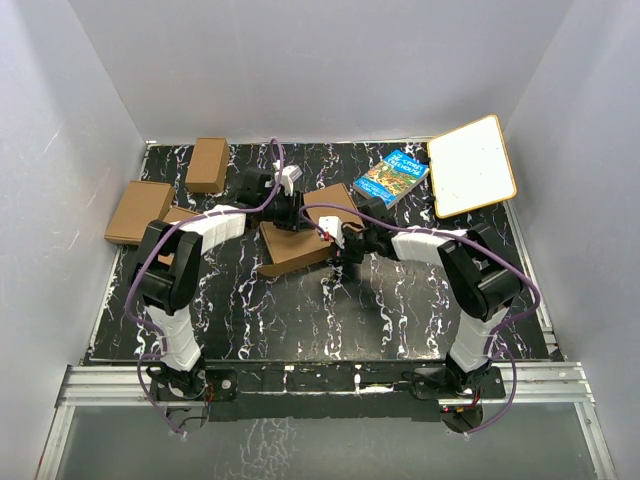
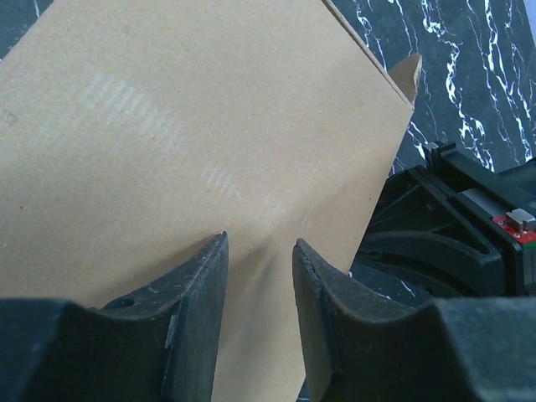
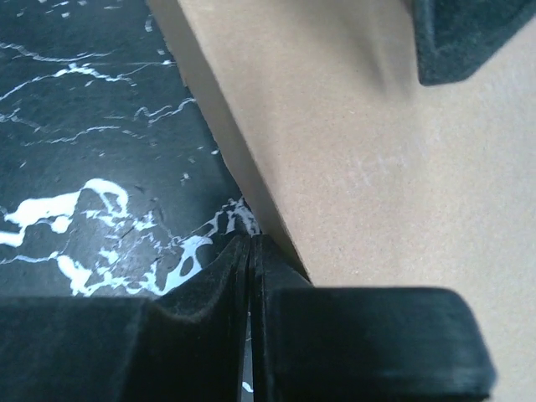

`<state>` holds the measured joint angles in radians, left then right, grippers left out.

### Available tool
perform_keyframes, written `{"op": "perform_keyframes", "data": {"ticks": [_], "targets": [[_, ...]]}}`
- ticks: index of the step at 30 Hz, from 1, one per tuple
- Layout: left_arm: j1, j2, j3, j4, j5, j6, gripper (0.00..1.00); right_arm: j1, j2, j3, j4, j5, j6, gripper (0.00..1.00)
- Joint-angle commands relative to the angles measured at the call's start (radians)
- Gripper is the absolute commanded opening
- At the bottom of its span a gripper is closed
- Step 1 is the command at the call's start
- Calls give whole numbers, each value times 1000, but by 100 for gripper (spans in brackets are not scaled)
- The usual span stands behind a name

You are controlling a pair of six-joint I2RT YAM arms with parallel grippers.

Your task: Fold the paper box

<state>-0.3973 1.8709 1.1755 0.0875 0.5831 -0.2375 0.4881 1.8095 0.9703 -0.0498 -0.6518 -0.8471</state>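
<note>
1. Two grippers were found at the paper box (image 1: 295, 250). It lay on the marbled table (image 1: 300, 330), just above the centre of the overhead view.
2. The box's long axis ran from lower left to upper right in that view. Its near end pointed toward the left arm's side.
3. The left gripper (image 2: 260, 268) stood directly over the box's broad brown face. Its fingers were part-way apart, and plain cardboard showed through the gap. Nothing was seen clamped between them.
4. The right gripper (image 3: 249, 255) had its fingers pressed fully together with nothing between them. Its tips sat low against the table, just beside the box's edge.
5. In the right wrist view that edge ran diagonally from the top centre down to the fingertips. The cardboard filled the upper right of the frame and the bare table filled the left.
6. Judgement: the left arm was nearer the panel, being over it, while the right was outside the rim. The coming move appeared to turn on that rim. To raise the side, the closed tips would need to work toward the upper right of their own view, under or against the edge.
</note>
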Motion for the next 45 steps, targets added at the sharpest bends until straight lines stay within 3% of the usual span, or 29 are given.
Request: {"op": "perform_keyframes", "data": {"ticks": [1, 5, 9, 11, 16, 25, 30, 34, 35, 36, 38, 45], "targets": [[-11, 56, -26, -153, 25, 31, 36, 4, -17, -8, 345, 169, 218, 8], [-11, 68, -21, -163, 32, 40, 36, 4, -26, -33, 432, 246, 300, 8], [-10, 73, -19, -172, 36, 47, 36, 4, -25, -45, 454, 224, 304, 8], [-11, 73, -14, -178, 31, 47, 36, -1, -35, -35, 383, 110, 249, 9], [-5, 42, 47, -200, 13, 8, 40, -51, -82, 87, -145, -291, -111, 15], [26, -110, 129, -167, -17, -57, 50, -203, -214, 69, -145, -291, -111, 15], [42, -281, 0, -95, -74, -59, 55, -312, -172, 30, -145, -291, -111, 15], [58, -483, -210, 18, -198, -85, 70, -312, -58, 125, -145, -291, -111, 15], [63, -547, -271, 54, -229, -106, 77, -312, -24, 163, 229, -241, 783, 44], [67, -600, -328, 86, -262, -133, 86, -315, 1, 180, 285, -209, 942, 48], [75, -696, -459, 142, -308, -199, 97, -319, 43, 231, 282, -182, 1016, 50], [96, -844, -630, 175, -307, -331, 97, -332, 74, 293, 268, -244, 1033, 55]]}}
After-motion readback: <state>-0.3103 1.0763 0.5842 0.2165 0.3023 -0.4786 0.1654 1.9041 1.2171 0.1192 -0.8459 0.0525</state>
